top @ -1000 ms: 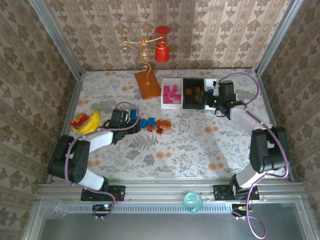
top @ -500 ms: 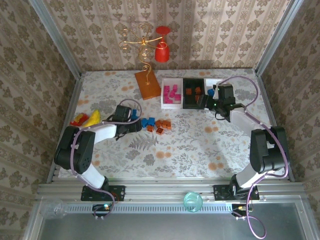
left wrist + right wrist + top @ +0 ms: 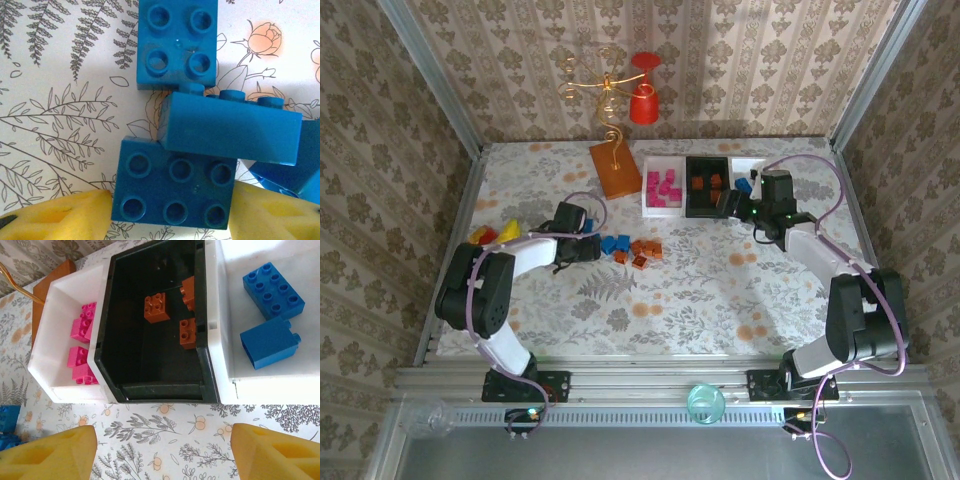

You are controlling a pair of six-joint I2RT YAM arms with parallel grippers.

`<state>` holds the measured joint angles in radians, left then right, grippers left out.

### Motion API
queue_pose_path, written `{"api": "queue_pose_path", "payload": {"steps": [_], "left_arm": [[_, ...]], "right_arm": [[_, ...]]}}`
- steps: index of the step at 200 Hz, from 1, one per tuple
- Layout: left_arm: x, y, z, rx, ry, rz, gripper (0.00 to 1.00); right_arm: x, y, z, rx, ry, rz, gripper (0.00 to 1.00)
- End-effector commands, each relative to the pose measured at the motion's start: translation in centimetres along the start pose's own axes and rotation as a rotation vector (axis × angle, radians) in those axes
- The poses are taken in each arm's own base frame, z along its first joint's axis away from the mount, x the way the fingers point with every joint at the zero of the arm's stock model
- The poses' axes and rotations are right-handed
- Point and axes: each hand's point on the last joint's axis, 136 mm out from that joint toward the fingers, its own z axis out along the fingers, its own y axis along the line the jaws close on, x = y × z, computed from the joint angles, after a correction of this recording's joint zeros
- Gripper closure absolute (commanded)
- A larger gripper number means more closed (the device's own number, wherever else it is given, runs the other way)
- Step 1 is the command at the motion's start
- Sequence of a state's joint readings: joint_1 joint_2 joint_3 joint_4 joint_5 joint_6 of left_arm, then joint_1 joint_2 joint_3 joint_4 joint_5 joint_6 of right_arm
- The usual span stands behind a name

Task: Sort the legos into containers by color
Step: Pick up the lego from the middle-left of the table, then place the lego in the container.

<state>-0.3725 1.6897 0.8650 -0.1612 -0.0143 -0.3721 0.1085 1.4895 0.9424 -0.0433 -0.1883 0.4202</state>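
Bins, three: black plastic bin (image 3: 165, 391) holds three orange-brown studded legos (image 3: 155, 307), white plastic bin (image 3: 280, 390) two blue legos (image 3: 272, 282). Left gripper (image 3: 172, 216) is closing on blue six-stud lego (image 3: 172, 182); right gripper (image 3: 162, 450) gapes, empty.

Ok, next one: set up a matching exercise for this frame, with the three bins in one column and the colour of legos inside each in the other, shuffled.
Column one
1. white bin beside the orange board
2. black bin
3. second white bin, on the black bin's other side

Column two
A. blue legos
B. pink legos
C. orange-brown legos

Pairs: 1-B, 2-C, 3-A
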Motion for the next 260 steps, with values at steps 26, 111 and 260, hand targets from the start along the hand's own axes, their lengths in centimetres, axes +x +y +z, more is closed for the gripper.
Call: {"api": "queue_pose_path", "payload": {"steps": [26,111,260], "left_arm": [[-2.6,-1.4,1.8,0.032,-0.074,0.077,0.4],[-3.5,-2.7,0.0,0.023,-0.112,0.131,0.5],[-8.4,-25.4,-10.1,0.381,-0.4,0.439,0.5]], "right_arm": [[0.3,0.1,0.1,-0.01,-0.003,0.008,0.27],[0.7,0.0,0.4,-0.015,0.007,0.014,0.27],[-1.8,-1.4,-9.4,0.128,-0.246,0.015,0.24]]}}
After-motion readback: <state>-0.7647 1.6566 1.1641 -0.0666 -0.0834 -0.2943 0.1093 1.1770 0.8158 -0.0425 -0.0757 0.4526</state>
